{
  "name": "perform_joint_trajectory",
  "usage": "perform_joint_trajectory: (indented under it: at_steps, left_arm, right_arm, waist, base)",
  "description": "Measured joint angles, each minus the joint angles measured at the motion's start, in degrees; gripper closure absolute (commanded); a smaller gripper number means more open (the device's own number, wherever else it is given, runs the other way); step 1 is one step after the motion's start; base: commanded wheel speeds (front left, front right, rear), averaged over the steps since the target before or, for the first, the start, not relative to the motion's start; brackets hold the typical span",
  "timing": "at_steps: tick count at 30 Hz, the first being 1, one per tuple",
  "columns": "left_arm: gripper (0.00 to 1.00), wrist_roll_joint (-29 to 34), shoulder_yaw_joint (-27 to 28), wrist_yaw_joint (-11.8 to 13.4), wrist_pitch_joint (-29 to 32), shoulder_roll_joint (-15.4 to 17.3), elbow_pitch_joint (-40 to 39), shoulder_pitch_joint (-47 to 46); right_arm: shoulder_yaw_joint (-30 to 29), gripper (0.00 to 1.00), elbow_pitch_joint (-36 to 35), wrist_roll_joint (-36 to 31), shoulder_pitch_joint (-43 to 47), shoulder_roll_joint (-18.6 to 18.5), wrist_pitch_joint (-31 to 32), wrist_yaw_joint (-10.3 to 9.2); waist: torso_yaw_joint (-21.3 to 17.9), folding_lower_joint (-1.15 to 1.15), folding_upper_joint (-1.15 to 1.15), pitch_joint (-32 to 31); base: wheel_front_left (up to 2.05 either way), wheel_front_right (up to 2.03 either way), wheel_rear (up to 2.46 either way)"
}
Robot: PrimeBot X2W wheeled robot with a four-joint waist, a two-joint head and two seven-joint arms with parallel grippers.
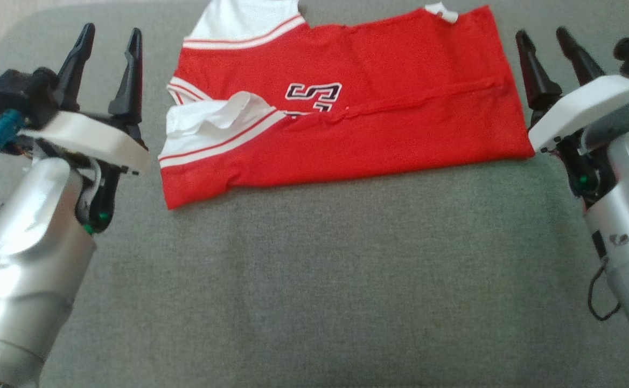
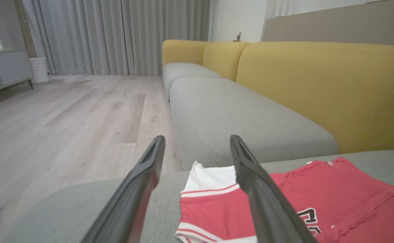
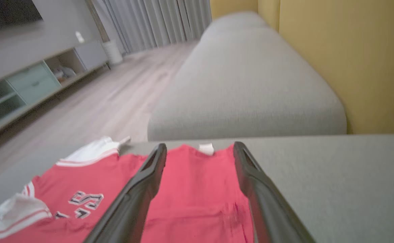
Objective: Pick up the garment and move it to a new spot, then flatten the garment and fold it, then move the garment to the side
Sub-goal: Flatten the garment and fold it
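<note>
Folded garment point(image 1: 347, 124) lies between left pincer point(image 1: 112, 29) and right pincer point(image 1: 540, 32) (both spread).

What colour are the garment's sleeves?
The sleeves are white, edged with red stripes; the head view shows it best.

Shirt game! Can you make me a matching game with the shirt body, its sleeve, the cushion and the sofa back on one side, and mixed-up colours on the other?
Things:
1. shirt body
2. sleeve
3. cushion
4. sofa back

Colours:
A. yellow
B. grey
C. red
D. white

Pairs: 1-C, 2-D, 3-B, 4-A
</note>
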Motion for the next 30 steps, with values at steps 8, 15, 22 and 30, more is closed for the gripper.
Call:
perform_joint_trajectory:
  at_steps: [8, 15, 22, 30]
  left_arm:
    - [0.0, 10.85, 4.53, 7.22, -2.07, -0.48, -11.95, 10.64]
    - [0.0, 16.91, 11.39, 10.33, -2.21, -4.26, -23.37, 29.65]
    - [0.0, 21.98, 17.13, 10.13, -2.2, -8.73, -26.91, 41.07]
    - [0.0, 24.39, 19.25, 5.94, -2.21, -9.88, -22.13, 40.69]
  right_arm:
    - [-5.12, 0.0, -4.77, -7.83, 8.88, 3.54, -13.78, 0.0]
    - [-14.83, 0.0, -16.77, -17.78, 25.03, 10.8, -14.16, 0.0]
    - [-17.19, 0.0, -22.05, -21.9, 38.15, 14.74, -14.15, 0.0]
    - [-15.95, 0.0, -24.7, -22.4, 38.01, 15.47, -14.15, 0.0]
  waist:
    - [0.05, -0.01, 0.0, -5.28]
    - [0.13, -0.01, 0.0, -8.9]
    - [-0.42, 0.0, 0.0, -10.27]
    - [-1.46, 0.0, 0.0, -8.69]
  base:
    - [0.0, 0.0, 0.0]
    - [0.0, 0.0, 0.0]
    - [0.0, 0.0, 0.0]
    - [0.0, 0.0, 0.0]
